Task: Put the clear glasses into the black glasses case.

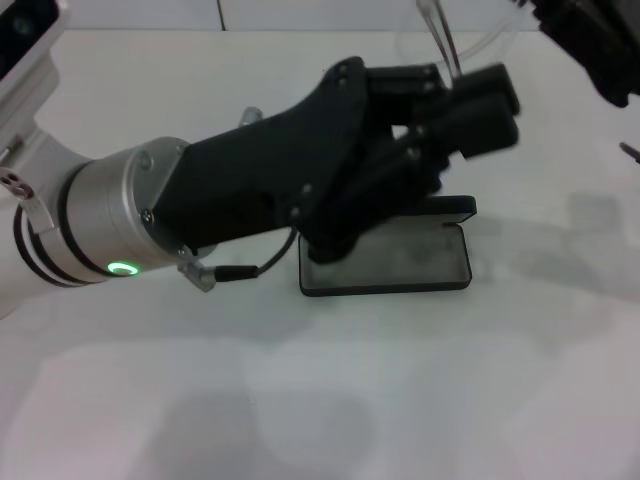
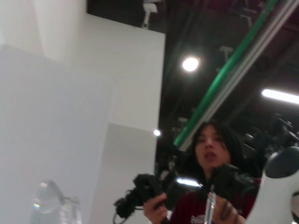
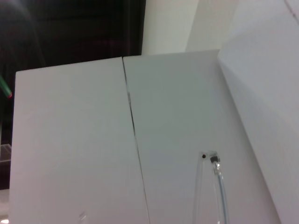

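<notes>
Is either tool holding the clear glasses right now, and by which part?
The left tool holds the clear glasses above the open black glasses case, apparently by a thin arm. Whether the right tool grips them too cannot be told.

The head view is bright and evenly lit from above, the white surface [image 1: 420,400] nearly washed out, with soft, faint shadows spreading under the left arm [image 1: 250,190] and beside the case [image 1: 400,262]. The left wrist view looks up into a dim hall where round and strip ceiling lamps [image 2: 190,64] flare, the person [image 2: 212,154] below soft and blurred. The right wrist view is pale and slightly hazy
</notes>
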Action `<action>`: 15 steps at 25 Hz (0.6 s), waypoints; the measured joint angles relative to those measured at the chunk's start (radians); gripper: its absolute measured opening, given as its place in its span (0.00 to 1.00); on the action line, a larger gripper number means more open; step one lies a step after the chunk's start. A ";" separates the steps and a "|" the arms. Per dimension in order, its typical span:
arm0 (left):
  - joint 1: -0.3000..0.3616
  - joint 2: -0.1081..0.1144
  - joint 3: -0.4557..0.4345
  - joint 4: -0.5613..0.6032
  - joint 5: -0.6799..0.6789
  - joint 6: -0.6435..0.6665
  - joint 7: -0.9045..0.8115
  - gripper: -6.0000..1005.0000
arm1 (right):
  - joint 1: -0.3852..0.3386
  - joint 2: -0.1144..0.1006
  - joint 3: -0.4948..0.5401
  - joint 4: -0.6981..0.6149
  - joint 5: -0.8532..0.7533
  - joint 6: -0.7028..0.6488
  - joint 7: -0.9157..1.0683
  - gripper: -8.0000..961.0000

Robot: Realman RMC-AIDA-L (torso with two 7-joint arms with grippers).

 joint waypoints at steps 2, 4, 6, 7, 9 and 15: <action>-0.001 0.001 -0.014 -0.025 -0.008 -0.001 0.007 0.13 | 0.004 0.000 -0.020 -0.002 0.000 0.008 -0.005 0.11; -0.003 0.000 -0.036 -0.054 -0.009 -0.003 0.013 0.13 | 0.007 0.000 -0.032 -0.003 0.000 0.014 -0.005 0.11; -0.003 0.000 -0.053 -0.077 -0.010 -0.005 0.018 0.13 | 0.013 0.000 -0.049 -0.004 0.000 0.025 -0.005 0.11; -0.003 0.000 -0.061 -0.091 -0.011 -0.008 0.021 0.13 | 0.014 0.000 -0.051 -0.005 -0.001 0.029 -0.005 0.11; -0.004 0.000 -0.069 -0.109 -0.015 -0.017 0.024 0.13 | 0.016 0.000 -0.054 -0.004 -0.003 0.033 -0.005 0.11; 0.000 0.000 -0.071 -0.117 -0.018 -0.048 0.026 0.13 | 0.020 0.000 -0.078 -0.007 0.000 0.039 -0.005 0.11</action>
